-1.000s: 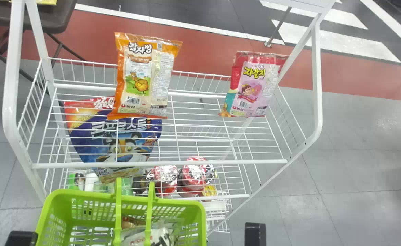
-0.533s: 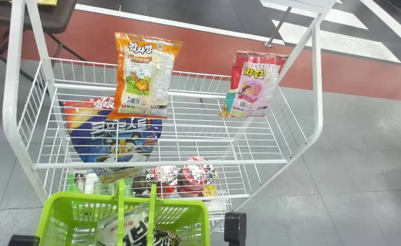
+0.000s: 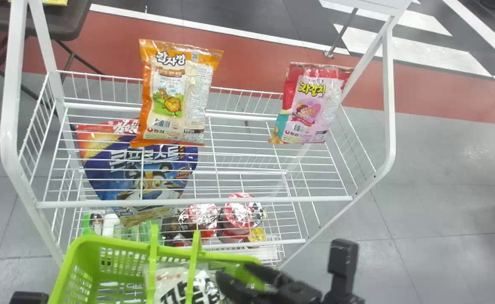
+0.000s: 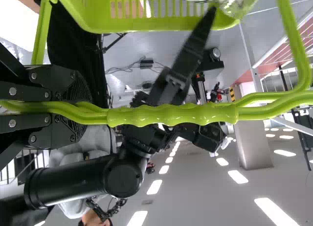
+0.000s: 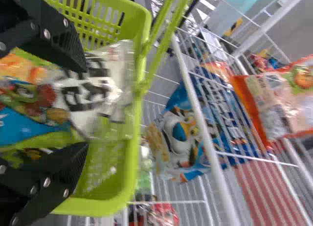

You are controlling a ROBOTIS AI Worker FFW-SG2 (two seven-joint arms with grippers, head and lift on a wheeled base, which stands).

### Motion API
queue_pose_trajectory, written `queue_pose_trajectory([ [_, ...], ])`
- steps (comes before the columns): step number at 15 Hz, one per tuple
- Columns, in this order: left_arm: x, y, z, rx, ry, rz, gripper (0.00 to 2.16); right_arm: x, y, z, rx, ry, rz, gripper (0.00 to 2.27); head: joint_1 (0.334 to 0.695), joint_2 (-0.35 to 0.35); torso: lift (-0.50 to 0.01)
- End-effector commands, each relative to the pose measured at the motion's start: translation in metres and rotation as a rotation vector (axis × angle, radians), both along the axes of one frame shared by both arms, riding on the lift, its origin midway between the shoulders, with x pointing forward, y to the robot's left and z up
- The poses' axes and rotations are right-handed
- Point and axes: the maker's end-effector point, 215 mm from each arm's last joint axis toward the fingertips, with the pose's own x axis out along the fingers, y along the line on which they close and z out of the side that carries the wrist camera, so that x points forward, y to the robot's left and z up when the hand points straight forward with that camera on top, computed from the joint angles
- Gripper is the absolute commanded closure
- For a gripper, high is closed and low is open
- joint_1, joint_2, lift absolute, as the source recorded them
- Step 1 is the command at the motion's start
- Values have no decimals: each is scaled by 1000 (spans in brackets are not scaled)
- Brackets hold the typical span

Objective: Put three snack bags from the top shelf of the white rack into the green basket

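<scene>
Just beyond the basket stands the white rack, its wire shelves stacked one below another. The green basket sits on the near side of it, its handles raised. The right arm comes in from the bottom edge and bends leftward, so that the right gripper slants across the basket's right end, tips pointing inward over the contents. Its claw is spread wide, one finger well apart from the other, and has hold of nothing. The left gripper is low on the left, beside the basket; in the left wrist view its claw is closed round the handles, with the green bars running between the fingers. A blue cereal bag lies below the top shelf, seen through the wires. As for the snack bags, the orange bag is up at the back of the top shelf, left of centre, and the pink bag is at the back toward the right. A black-and-white bag lies in the basket. Smaller still, red-lidded tubs rest on a lower shelf
</scene>
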Motion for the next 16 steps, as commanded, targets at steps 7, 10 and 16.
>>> queue_pose_trajectory([
  [7, -4, -2, -1, 0, 5, -6, 2118, 207, -144, 121, -399, -613, -336, 66, 695, -350, 0],
  [10, -3, -1, -2, 10, 2, -9, 2118, 266, -195, 127, -529, -642, -480, 83, 695, -350, 0],
  [16, 2, 7, 0, 12, 18, -17, 2118, 300, -247, 109, -443, -574, -543, 134, 695, -350, 0],
])
